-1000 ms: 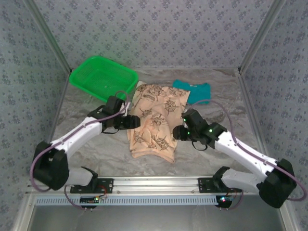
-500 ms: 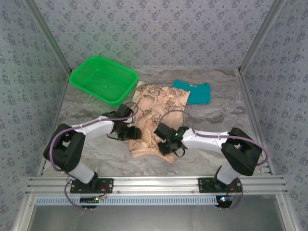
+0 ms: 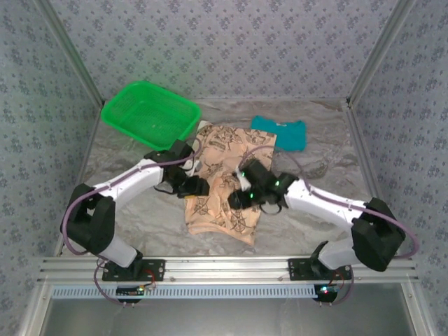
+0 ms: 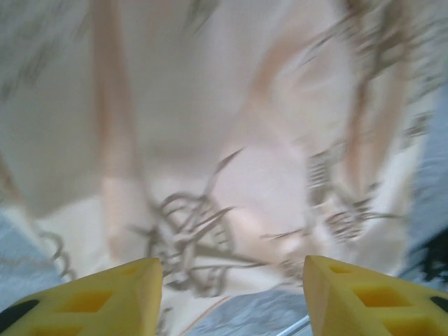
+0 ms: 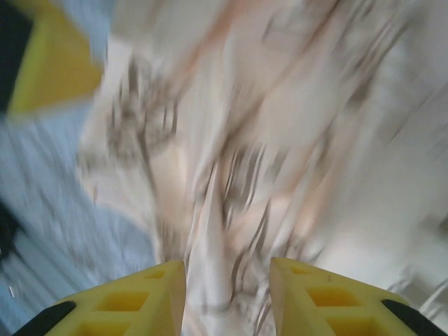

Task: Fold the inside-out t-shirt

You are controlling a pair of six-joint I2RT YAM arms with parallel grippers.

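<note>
A green basket [image 3: 149,115] is seen at the far left of the desk [image 3: 126,213]. The left end effector [image 3: 199,187] is placed at the left edge of the inside-out t-shirt [image 3: 218,215], about halfway up it. In the left wrist view its yellow fingers [image 4: 105,297] are held well apart, with the printed cloth [image 4: 210,140] beyond them and nothing clamped. The t-shirt is laid mid-desk, lengthwise away from the arm bases, rumpled in its middle, with the far end near the basket's corner and the near end flat toward the rail. The right end effector [image 3: 236,199] is set on the shirt's middle, close to the left one. In the right wrist view its fingers [image 5: 140,301] are parted, and a raised ridge of cloth [image 5: 280,105] is seen running down between them. The ridge seems not to be pinched, though the frame is badly blurred. A teal folded garment [image 3: 283,133] is left at the far right, just beside the shirt's far corner.
</note>
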